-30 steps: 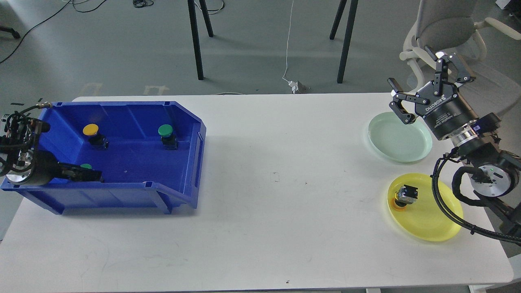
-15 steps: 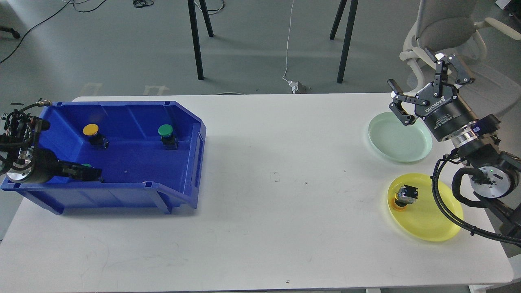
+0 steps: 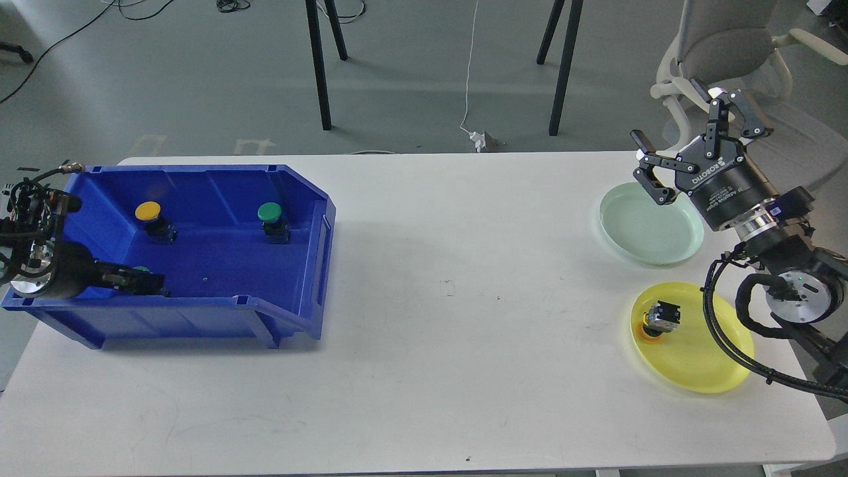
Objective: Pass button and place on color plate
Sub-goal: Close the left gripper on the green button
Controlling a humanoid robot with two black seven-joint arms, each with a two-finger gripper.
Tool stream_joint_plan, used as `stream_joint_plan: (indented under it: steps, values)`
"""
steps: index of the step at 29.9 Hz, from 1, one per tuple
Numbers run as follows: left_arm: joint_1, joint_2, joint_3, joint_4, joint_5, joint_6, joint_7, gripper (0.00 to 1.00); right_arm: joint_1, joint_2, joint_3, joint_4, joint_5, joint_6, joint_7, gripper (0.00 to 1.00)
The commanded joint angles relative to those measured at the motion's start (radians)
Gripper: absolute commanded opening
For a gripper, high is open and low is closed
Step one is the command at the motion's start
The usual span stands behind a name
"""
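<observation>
A blue bin point(image 3: 311, 218) stands at the table's left. In it are a yellow button point(image 3: 148, 212) and a green button point(image 3: 269, 213). A second green button point(image 3: 140, 269) lies near the bin's front left, mostly hidden. My left gripper point(image 3: 144, 283) reaches into the bin right at that button; its dark fingers cannot be told apart. My right gripper point(image 3: 686, 136) is open and empty, raised above the far edge of the pale green plate point(image 3: 646, 235). A yellow plate point(image 3: 702, 358) holds a yellow button point(image 3: 659, 319) lying on its side.
Both plates lie close to the table's right edge. My right arm's cables point(image 3: 729, 344) hang over the yellow plate's right side. Chair and stand legs are on the floor beyond the table.
My left gripper has drawn back slightly to the left inside the bin. My right gripper has shifted only a little.
</observation>
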Motion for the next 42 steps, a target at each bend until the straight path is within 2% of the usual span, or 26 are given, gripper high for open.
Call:
stream_joint_plan:
  steps: [1, 13, 26, 42]
  values:
    - [0.0, 0.0, -0.001, 0.0, -0.001, 0.0, 0.0, 0.7, -0.002, 0.001, 0.001, 0.0, 0.001, 0.0, 0.0, 0.96]
    - [0.0, 0.0, -0.001, 0.0, -0.002, 0.0, 0.0, 0.62, -0.002, 0.0, 0.003, 0.0, 0.0, 0.0, 0.0, 0.96]
    - [-0.002, 0.0, -0.001, 0.0, -0.002, 0.0, 0.0, 0.39, -0.003, 0.001, 0.003, 0.0, 0.0, 0.0, 0.0, 0.96]
    - [-0.011, 0.002, -0.007, 0.0, -0.011, 0.0, 0.0, 0.32, -0.003, 0.001, 0.004, -0.002, 0.0, 0.0, 0.0, 0.96]
